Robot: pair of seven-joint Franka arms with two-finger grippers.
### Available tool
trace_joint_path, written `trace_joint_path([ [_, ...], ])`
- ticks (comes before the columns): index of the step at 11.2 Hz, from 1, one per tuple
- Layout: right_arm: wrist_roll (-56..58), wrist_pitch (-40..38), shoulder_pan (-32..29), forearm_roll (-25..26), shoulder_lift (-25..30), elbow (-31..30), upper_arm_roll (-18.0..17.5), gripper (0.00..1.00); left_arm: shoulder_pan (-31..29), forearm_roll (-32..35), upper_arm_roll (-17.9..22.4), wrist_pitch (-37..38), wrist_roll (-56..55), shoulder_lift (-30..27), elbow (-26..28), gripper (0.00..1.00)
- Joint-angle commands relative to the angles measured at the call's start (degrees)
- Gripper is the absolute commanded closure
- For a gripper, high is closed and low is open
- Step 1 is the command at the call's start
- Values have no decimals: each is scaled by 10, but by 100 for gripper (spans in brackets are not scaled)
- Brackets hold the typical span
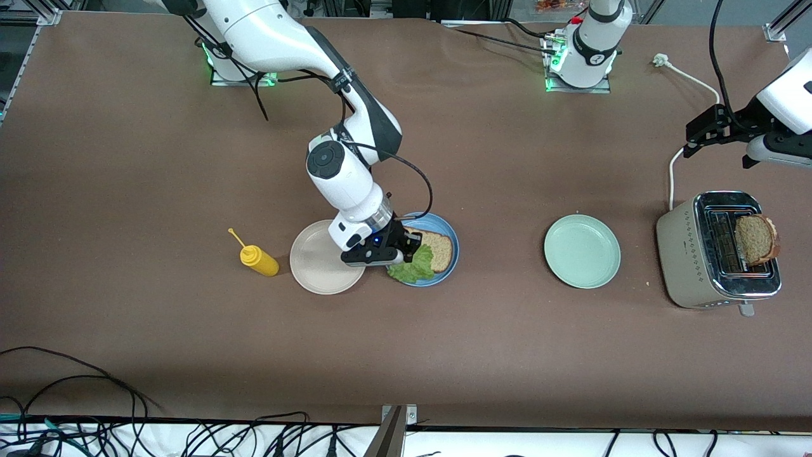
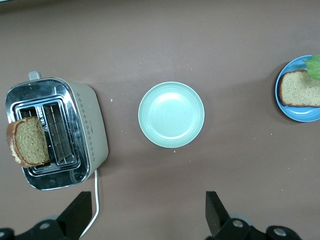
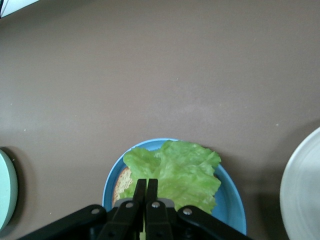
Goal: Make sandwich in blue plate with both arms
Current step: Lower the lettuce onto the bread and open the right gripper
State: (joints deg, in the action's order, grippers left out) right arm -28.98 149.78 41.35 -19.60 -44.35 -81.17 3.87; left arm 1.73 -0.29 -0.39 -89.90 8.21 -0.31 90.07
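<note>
The blue plate (image 1: 444, 270) holds one bread slice (image 1: 438, 249) with a lettuce leaf (image 1: 413, 266) lying partly over it and over the plate's rim. The right gripper (image 1: 406, 249) is low over this plate, its fingers (image 3: 145, 192) pressed together on the edge of the leaf. Beside it toward the right arm's end sits a beige plate (image 1: 317, 260), then a mustard bottle (image 1: 259, 260). A green plate (image 1: 582, 251) holds nothing. A second bread slice (image 1: 756, 238) stands in one of the toaster's slots, its top sticking out. The left gripper (image 2: 145, 212) hangs spread wide above the table near the toaster.
</note>
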Motion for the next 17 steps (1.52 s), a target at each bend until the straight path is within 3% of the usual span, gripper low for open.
trace_joint_path([
  [1, 4, 9, 2, 6, -24, 29, 3, 100, 5, 16, -5, 10, -4, 1, -12, 0],
  [7, -18, 34, 44, 3, -57, 42, 25, 100, 3, 17, -23, 10, -4, 1, -14, 0],
  [8, -18, 34, 44, 3, -57, 42, 25, 90, 3, 17, -23, 10, -4, 1, -14, 0],
  [9, -15, 35, 43, 6, -57, 41, 26, 1, 3, 17, -24, 10, -4, 2, -14, 0],
  [17, 15, 18, 41, 8, -41, 37, 43, 0, 1, 17, -22, 10, -3, 2, -15, 0],
])
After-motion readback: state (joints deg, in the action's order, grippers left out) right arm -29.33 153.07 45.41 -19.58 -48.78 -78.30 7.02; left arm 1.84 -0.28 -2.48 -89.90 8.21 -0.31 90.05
